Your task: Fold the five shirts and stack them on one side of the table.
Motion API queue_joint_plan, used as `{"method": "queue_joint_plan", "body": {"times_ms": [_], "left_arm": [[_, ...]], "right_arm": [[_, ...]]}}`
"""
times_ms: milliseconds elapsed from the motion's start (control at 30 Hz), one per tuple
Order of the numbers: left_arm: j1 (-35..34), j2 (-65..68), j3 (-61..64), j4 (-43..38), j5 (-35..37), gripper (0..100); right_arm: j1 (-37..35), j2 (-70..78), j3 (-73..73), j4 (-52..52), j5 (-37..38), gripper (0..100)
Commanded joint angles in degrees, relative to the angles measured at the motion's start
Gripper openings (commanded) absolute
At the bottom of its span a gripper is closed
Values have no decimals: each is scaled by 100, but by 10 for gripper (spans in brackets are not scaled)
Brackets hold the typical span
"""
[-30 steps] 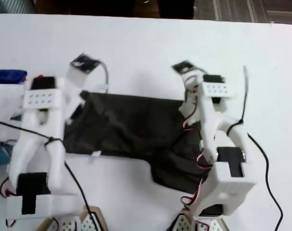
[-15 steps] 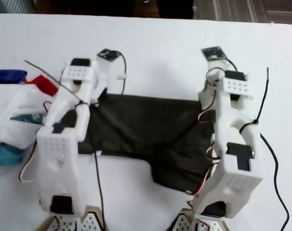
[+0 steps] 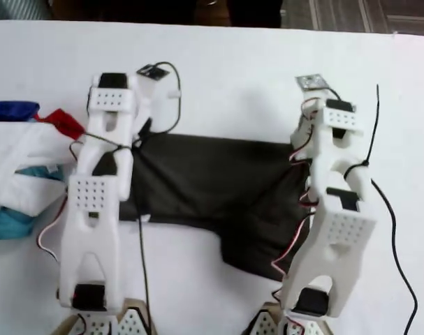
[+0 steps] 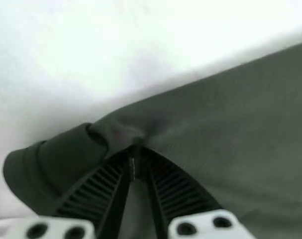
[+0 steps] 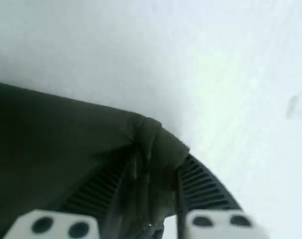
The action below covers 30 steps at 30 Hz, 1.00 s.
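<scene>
Dark shirt [image 3: 205,185] lies flat in the middle of the white table [image 3: 239,63]: matte charcoal cloth, softly wrinkled, laid out as a wide band. Its long axis runs side to side, arm to arm, and one lobe spills toward the near edge by the right arm. Left gripper [image 4: 133,162] is clamped on the far left corner, cloth bunched between the jaws. Right gripper [image 5: 153,154] pinches the far right corner the same way. Heap of shirts [image 3: 19,174], white, blue, red and teal, sits at the table's left edge.
</scene>
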Motion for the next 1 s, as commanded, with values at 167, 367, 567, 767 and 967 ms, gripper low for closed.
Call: {"method": "queue_joint_plan", "body": {"times_ms": [167, 367, 567, 767, 967], "left_arm": [[-264, 176, -620, 132, 35, 25], [-255, 132, -620, 167, 44, 25], [-273, 70, -576, 211, 44, 25], [-316, -941, -470, 220, 299, 25], [-325, -2532, 1174, 211, 290, 25]], "right_arm": [[-40, 92, -1521, 31, 9, 18], [-40, 637, -2444, 154, 246, 18], [-13, 1244, -3596, 1130, 281, 124], [-31, 1288, -4993, 2413, 308, 229], [-92, 1279, -5688, 3187, 290, 166]]}}
